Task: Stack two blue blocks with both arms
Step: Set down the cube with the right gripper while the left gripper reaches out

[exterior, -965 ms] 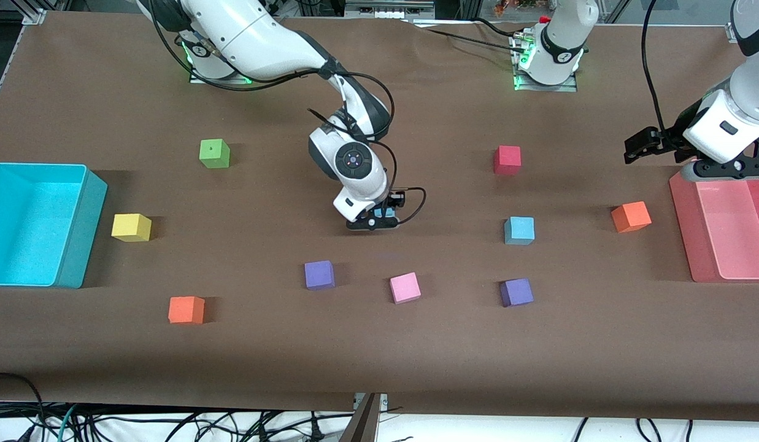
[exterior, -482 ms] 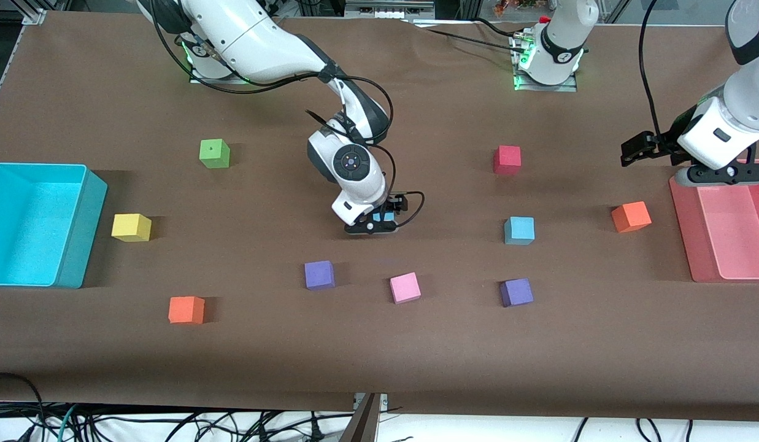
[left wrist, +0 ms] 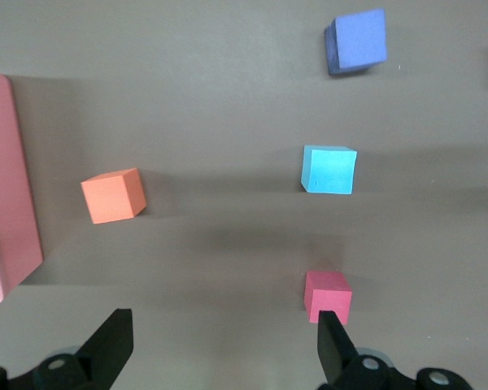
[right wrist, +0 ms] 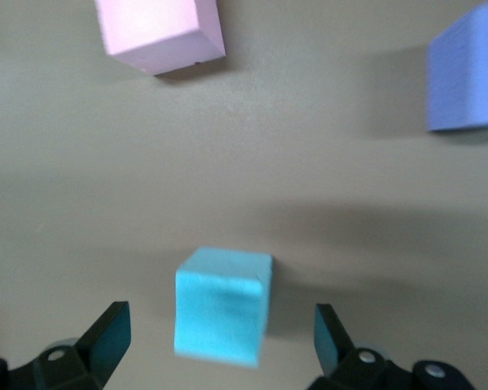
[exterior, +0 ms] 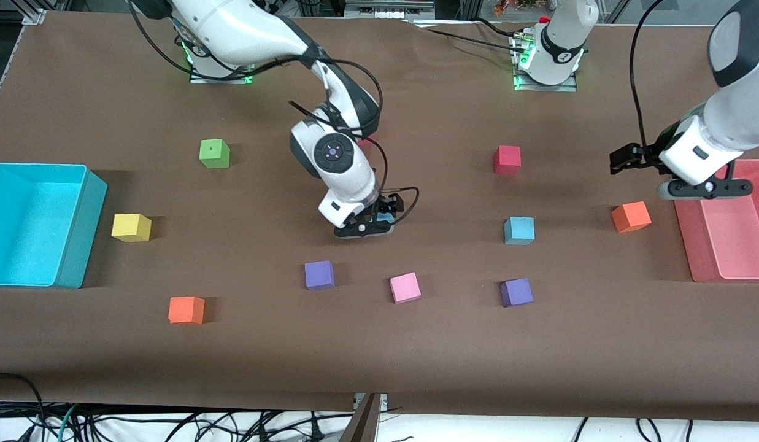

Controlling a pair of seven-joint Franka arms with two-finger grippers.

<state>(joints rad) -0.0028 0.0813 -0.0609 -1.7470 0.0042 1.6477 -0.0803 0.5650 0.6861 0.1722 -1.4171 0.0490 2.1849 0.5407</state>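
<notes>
The right tool (exterior: 374,222) hangs released above a blue block (right wrist: 222,305) on the tabletop (exterior: 416,356). The left tool (left wrist: 224,345), also released, hovers near the pink tray (exterior: 692,245), the second blue block (exterior: 519,230) at its 8 o'clock.

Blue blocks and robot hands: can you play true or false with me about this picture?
1. The right gripper is open over a blue block. True.
2. The two blue blocks are stacked. False: the other blue block sits apart on the table.
3. The left gripper holds the orange block. False: it is open and empty.
4. A pink block lies nearer the front camera than the right gripper's block. True.
</notes>
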